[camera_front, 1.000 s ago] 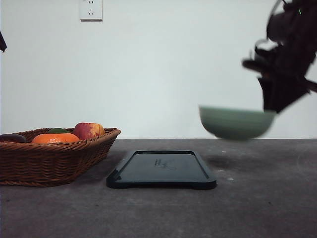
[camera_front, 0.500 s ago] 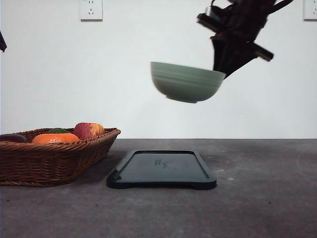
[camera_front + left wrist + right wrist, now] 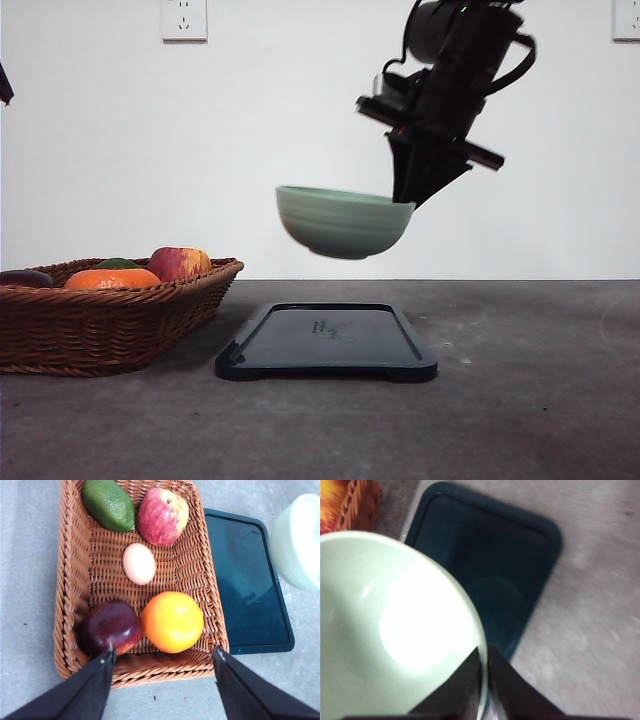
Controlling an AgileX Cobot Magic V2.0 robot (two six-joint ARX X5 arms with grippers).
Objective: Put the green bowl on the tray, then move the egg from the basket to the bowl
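1. Green bowl [image 3: 343,221] – a pale sage-green glazed round bowl, hangs in the air above the tray, well clear of it
2. Large brown woven wicker basket [image 3: 75,580] sits just beside the flat dark navy rectangular tray [image 3: 325,342] on the grey table [image 3: 530,400]
3. Right gripper [image 3: 484,680] – fingers pressed together on the bowl's rim
4. Left gripper [image 3: 162,672] is spread wide above the basket's edge
5. Small brownish-pink oval egg [image 3: 139,563] lies in the basket between a red apple [image 3: 162,516] and an orange fruit [image 3: 172,621]
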